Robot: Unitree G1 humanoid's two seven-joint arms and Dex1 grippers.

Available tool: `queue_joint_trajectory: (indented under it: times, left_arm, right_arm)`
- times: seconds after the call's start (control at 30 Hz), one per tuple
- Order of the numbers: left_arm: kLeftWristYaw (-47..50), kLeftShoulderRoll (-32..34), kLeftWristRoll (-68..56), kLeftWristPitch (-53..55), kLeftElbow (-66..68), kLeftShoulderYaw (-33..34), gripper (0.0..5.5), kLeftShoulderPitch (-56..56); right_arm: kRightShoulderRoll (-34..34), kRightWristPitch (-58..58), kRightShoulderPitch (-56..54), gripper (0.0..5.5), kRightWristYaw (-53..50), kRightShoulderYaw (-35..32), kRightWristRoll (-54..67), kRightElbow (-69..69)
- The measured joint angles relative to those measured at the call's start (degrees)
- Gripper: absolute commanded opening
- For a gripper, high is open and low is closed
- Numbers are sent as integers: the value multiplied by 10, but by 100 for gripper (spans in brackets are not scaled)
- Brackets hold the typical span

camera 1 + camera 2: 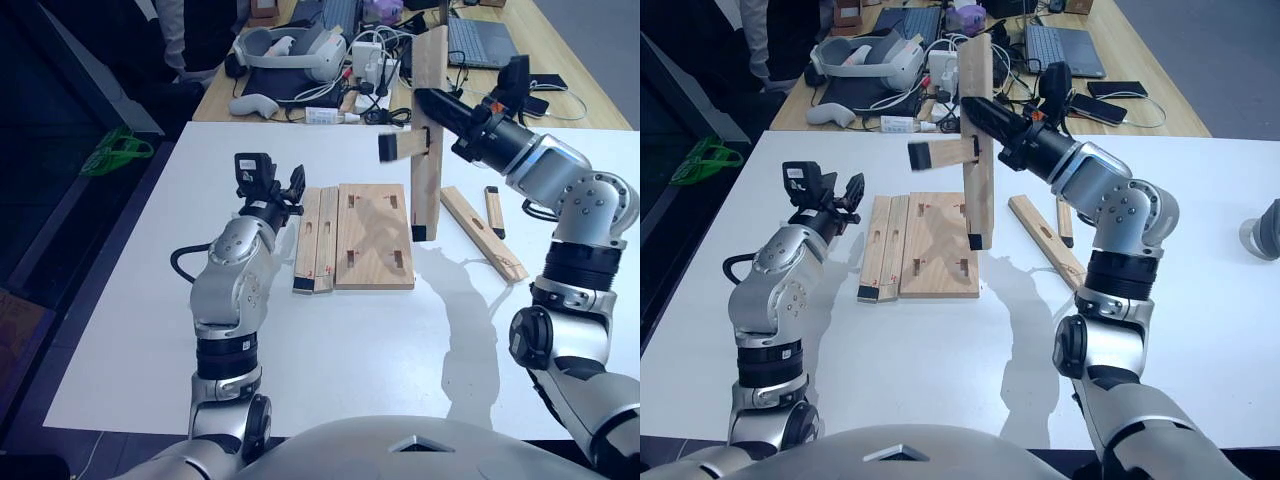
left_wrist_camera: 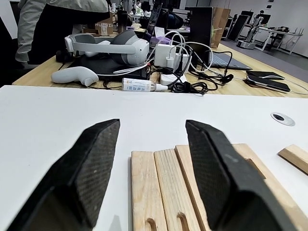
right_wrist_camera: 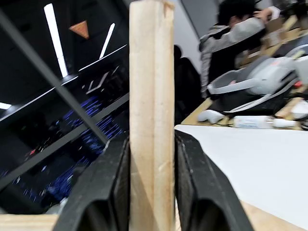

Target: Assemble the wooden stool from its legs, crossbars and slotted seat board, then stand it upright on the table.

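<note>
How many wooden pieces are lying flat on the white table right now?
5: the slotted seat board, two slats beside it on the left, a long leg and a short bar on the right. The upright piece in the right gripper may hide others.

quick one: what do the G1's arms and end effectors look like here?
Left arm and right arm: silver-grey rounded housings with black bands at the joints. A black cable loops beside the left wrist; the right wrist carries an orange accent. Left end effector and right end effector: two black wedge-shaped fingers each, the pads finely textured.
</note>
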Motion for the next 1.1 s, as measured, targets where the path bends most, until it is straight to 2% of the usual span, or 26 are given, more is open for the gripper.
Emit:
queue_joint_trajectory:
  times: [0.23,0.3,0.67,0.83,1.1]
  left_arm:
    - [-83,63,-13,33,72,-20,253,-151]
    - [-106,66,-22,52,75,-30,253,-172]
    - [-107,54,-39,123,40,-53,253,-194]
    - [-82,40,-41,129,34,-33,253,-207]
    - [-66,31,-41,130,28,-33,253,-208]
  right_arm:
    - [-55,-57,35,101,121,176,-58,-69]
    - [-60,-79,36,101,136,206,-79,-70]
    - [-73,-166,30,101,147,272,-173,-51]
    - [-74,-202,4,101,158,311,-224,-22]
    - [-63,-235,-26,101,177,325,-256,20]
